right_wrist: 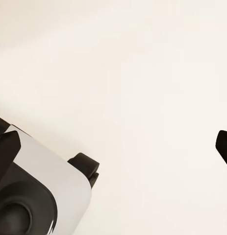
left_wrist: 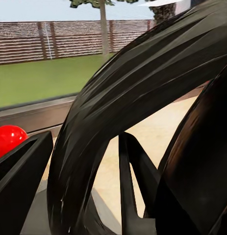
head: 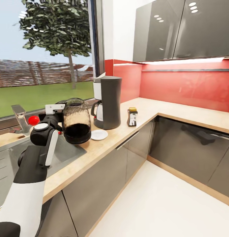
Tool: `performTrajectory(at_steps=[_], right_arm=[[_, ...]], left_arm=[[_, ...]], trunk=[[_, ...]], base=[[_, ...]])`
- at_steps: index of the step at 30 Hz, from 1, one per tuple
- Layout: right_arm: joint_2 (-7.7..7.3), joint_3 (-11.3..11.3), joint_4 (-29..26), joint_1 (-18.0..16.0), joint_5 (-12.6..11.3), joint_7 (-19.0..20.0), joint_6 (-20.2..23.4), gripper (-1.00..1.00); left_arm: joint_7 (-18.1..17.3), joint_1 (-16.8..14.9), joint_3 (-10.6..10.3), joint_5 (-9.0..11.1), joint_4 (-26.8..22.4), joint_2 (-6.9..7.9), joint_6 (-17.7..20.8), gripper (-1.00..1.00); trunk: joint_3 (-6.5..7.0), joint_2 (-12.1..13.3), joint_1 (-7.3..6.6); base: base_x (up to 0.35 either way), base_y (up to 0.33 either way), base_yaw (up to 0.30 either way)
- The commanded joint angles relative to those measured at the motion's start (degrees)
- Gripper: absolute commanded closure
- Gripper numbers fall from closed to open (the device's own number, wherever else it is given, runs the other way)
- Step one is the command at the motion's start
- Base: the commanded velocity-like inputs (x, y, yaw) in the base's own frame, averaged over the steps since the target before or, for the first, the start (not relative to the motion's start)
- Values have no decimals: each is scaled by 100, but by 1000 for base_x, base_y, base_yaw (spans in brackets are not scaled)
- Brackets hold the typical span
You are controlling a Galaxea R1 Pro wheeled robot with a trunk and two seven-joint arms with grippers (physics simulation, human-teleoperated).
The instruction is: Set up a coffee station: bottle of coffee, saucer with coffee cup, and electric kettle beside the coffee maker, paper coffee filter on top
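Now the left gripper (head: 60, 116) clamps the kettle (head: 75, 121) by its handle, carrying it over the bench (head: 134, 118) edge toward the coffee maker (head: 107, 102).

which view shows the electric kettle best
The head view: the whole electric kettle is seen held at the left gripper, beside the saucer. The left wrist view catches its black handle and part of its dark body close up.

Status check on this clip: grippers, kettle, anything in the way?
Left gripper shut on electric kettle handle. Kettle at sink edge beside saucer, close to coffee maker. Right gripper open over floor.
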Motion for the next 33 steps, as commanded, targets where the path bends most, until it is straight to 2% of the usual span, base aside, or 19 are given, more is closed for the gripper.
performTrajectory(at_steps=[1, 11, 16, 27, 33], right_arm=[[-5, 34, 4, -6, -60, 16, -13, -100], [-5, 30, 3, -6, -66, 17, -13, -100], [-5, 30, 3, -6, -67, 17, -13, -100], [-5, 33, 3, -6, -61, 17, -13, -100], [-5, 33, 3, -6, -66, 17, -13, -100]], left_arm=[[33, -6, -14, -27, -6, 6, 34, 100], [33, -6, -10, -27, -5, 6, 34, 100], [33, -6, -9, -27, -5, 6, 34, 100], [33, -6, -9, -27, -5, 6, 35, 100], [33, -6, -9, -27, -5, 6, 35, 100]], trunk=[[-6, -3, 0], [-6, -3, 0], [-6, -3, 0], [-6, -3, 0], [-6, -3, 0]], base=[[0, 0, 54], [0, 0, 100], [33, -139, 34], [6, -21, 221], [8, -184, 64]])
